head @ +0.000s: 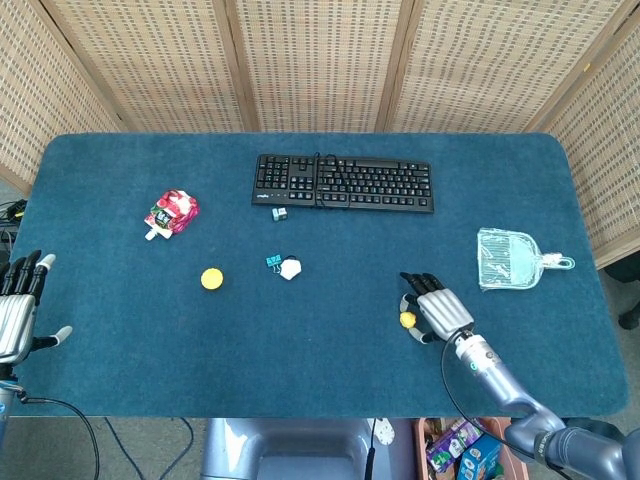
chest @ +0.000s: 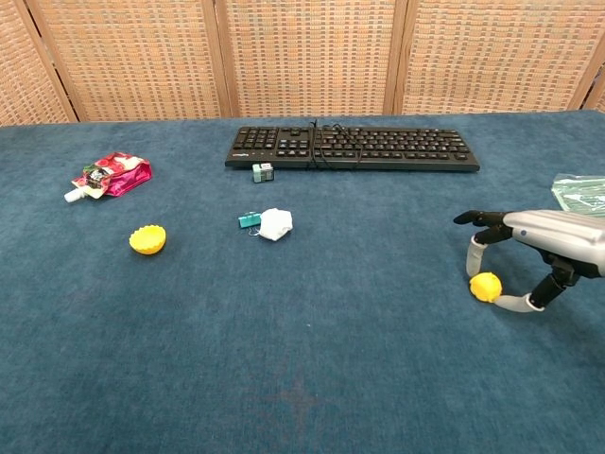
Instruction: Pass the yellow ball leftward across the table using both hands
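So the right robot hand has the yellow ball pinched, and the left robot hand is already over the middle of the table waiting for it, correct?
Not quite. The right robot hand does pinch the yellow ball, but the left robot hand is not over the middle: the head view shows it at the table's far left edge, open.

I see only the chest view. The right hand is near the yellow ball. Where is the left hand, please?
Observer: The left hand is at the table's left edge, holding nothing, fingers apart.
Operator: What is the green thing at my right edge?
Observer: A clear green dustpan, lying behind and to the right of the right hand.
Operator: Is the ball lifted?
Observer: The head view cannot settle that; the ball sits against the left side of the hand, by the thumb.
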Controlling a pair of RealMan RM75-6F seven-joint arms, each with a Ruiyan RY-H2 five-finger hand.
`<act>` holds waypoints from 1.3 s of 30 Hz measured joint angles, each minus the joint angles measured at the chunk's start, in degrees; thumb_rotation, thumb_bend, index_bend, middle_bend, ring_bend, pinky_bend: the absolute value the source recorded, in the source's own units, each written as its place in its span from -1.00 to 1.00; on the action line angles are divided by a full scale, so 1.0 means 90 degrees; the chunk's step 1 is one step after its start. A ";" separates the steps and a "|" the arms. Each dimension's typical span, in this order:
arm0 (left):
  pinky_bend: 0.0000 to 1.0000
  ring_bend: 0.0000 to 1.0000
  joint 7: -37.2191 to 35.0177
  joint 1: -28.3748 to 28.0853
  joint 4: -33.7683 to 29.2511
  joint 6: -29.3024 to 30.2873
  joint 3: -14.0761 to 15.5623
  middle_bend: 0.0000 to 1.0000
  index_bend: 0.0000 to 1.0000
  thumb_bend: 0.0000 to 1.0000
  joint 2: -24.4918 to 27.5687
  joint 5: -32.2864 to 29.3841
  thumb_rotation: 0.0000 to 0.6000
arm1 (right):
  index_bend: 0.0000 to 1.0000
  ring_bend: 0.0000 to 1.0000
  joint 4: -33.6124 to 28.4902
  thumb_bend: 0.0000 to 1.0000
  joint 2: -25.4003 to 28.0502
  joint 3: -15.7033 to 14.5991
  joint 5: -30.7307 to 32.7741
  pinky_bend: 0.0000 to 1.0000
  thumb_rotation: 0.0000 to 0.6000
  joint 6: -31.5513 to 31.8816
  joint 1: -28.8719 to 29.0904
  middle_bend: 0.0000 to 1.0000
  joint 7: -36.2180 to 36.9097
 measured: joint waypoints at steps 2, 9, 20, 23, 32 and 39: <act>-1.00 -1.00 0.0001 -0.0002 0.0001 -0.0002 0.0004 -1.00 -1.00 -1.00 -0.0002 0.0002 1.00 | -0.10 -1.00 0.0012 -0.39 -0.0012 0.0004 0.0017 -1.00 1.00 0.0002 0.0005 -1.00 0.0020; -1.00 -1.00 0.0017 -0.0006 0.0006 -0.0003 0.0014 -1.00 -1.00 -1.00 -0.0014 0.0005 1.00 | -0.01 -1.00 0.0011 -0.37 -0.0004 -0.0001 0.0034 -1.00 1.00 0.0023 0.0011 -1.00 0.0081; -1.00 -1.00 -0.0031 -0.0007 -0.0003 -0.0021 0.0015 -1.00 -1.00 -1.00 0.0015 -0.0011 1.00 | 0.00 -1.00 -0.0703 -0.37 0.0358 0.0141 -0.0164 -1.00 1.00 0.0207 0.0192 -1.00 0.0110; -1.00 -1.00 -0.0073 -0.0003 -0.0008 -0.0016 0.0017 -1.00 -1.00 -1.00 0.0036 0.0006 1.00 | 0.00 -1.00 -0.1064 -0.37 0.0514 0.0280 -0.0214 -1.00 1.00 0.0110 0.0429 -1.00 0.0004; -1.00 -1.00 -0.0231 -0.0026 0.0017 -0.0133 0.0015 -1.00 -1.00 -1.00 0.0095 -0.0024 1.00 | 0.03 -1.00 -0.1556 -0.32 0.0540 0.0720 -0.0515 -1.00 1.00 -0.0883 0.1736 -1.00 -0.0059; -1.00 -1.00 -0.0310 -0.0077 0.0047 -0.0279 -0.0003 -1.00 -1.00 -1.00 0.0123 -0.0116 1.00 | 0.05 -1.00 -0.1175 -0.31 0.0142 0.0734 -0.0740 -1.00 1.00 -0.1644 0.2571 -1.00 -0.0489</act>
